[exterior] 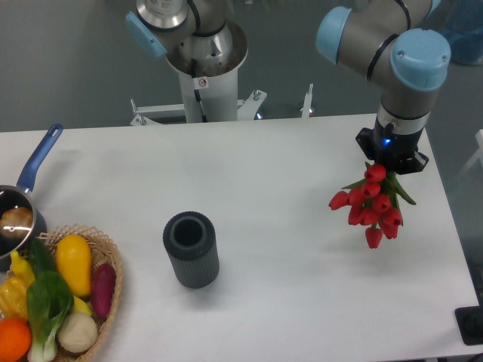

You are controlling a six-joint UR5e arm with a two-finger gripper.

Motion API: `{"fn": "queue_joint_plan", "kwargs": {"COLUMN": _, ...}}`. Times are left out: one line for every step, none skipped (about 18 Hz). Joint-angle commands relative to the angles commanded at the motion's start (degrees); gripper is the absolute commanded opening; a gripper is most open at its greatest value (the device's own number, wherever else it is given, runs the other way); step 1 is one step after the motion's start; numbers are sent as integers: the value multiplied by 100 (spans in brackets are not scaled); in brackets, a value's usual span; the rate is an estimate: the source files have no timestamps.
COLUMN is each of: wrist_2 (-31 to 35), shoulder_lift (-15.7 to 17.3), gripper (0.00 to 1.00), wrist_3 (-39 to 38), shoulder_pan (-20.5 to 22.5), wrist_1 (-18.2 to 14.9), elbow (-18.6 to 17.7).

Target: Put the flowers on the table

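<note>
Flowers, a bunch of red tulips, hang from the hand, clamped on their stems above the desk's right side. Mid-desk stands a dark ribbed vase. A wicker basket at left holds vegetables; a blue-handled pot sits beside it.

one flower bunch, one dark vase, one basket of vegetables, one blue-handled pot, one table.
</note>
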Motion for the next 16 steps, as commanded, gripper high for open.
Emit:
{"fn": "queue_joint_plan", "kwargs": {"wrist_2": 0, "shoulder_lift": 0, "gripper": 0, "wrist_3": 0, "shoulder_pan": 0, "wrist_1": 0, "elbow": 0}}
{"fn": "queue_joint_plan", "kwargs": {"wrist_2": -9, "shoulder_lift": 0, "gripper": 0, "wrist_3": 0, "shoulder_pan": -9, "wrist_1": -9, "elbow": 0}}
{"fn": "queue_joint_plan", "kwargs": {"wrist_2": -17, "shoulder_lift": 9, "gripper": 0, "wrist_3": 0, "shoulder_pan": -9, "wrist_1": -9, "elbow": 0}}
{"fn": "queue_joint_plan", "kwargs": {"wrist_2": -26, "shoulder_lift": 9, "gripper": 0, "wrist_3": 0, "shoulder_pan": -26, "wrist_1": -35, "elbow": 0}}
{"fn": "queue_joint_plan", "kwargs": {"wrist_2": -52, "shoulder_lift": 0, "gripper": 0, "wrist_3": 0, "shoulder_pan": -27, "wrist_1": -70, "elbow": -9}}
{"fn": "queue_joint_plan", "kwargs": {"wrist_2": -79, "shoulder_lift": 0, "gripper": 0, "wrist_3": -52, "shoulder_pan": -35, "wrist_1": -88, "elbow": -17}}
{"fn": "queue_joint_plan", "kwargs": {"wrist_2": -79, "shoulder_lift": 9, "gripper": 0, "wrist_3": -79, "shoulder_pan": -53, "wrist_1": -97, "elbow": -61}}
{"fn": "queue_joint_plan", "kwargs": {"wrist_2": -79, "shoulder_lift": 9, "gripper": 0, "wrist_3": -97, "shoulder_pan": -62, "wrist_1": -79, "elbow": -166}}
{"fn": "queue_joint_plan", "kwargs": {"wrist_2": -79, "shoulder_lift": 17, "gripper": 1, "wrist_3": -114, "shoulder_pan": -114, "wrist_1": -36, "elbow": -289}}
{"fn": "queue_joint_plan", "kwargs": {"wrist_2": -53, "shoulder_lift": 17, "gripper": 3, "wrist_3": -193, "shoulder_pan": -201, "wrist_1": -18, "elbow": -351}}
{"fn": "queue_joint_plan", "kwargs": {"wrist_2": -53, "shoulder_lift": 0, "gripper": 6, "wrist_3": -298, "shoulder_pan": -272, "wrist_1": -9, "elbow": -360}}
{"fn": "queue_joint_plan", "kwargs": {"wrist_2": -35, "shoulder_lift": -9, "gripper": 10, "wrist_3": -342, "shoulder_pan": -325, "wrist_1": -9, "elbow": -360}}
{"fn": "queue_joint_plan", "kwargs": {"wrist_2": -53, "shoulder_lift": -9, "gripper": 17, "wrist_3": -343, "shoulder_pan": -360, "wrist_1": -17, "elbow": -360}}
{"fn": "queue_joint_plan", "kwargs": {"wrist_2": -70, "shoulder_lift": -9, "gripper": 27, "wrist_3": -351, "shoulder_pan": -387, "wrist_1": -26, "elbow": -369}}
{"fn": "queue_joint_plan", "kwargs": {"wrist_2": -79, "shoulder_lift": -9, "gripper": 39, "wrist_3": -352, "shoulder_pan": -439, "wrist_1": -26, "elbow": -378}}
{"fn": "queue_joint_plan", "kwargs": {"wrist_2": -88, "shoulder_lift": -18, "gripper": 44, "wrist_3": -360, "shoulder_pan": -474, "wrist_1": -18, "elbow": -413}}
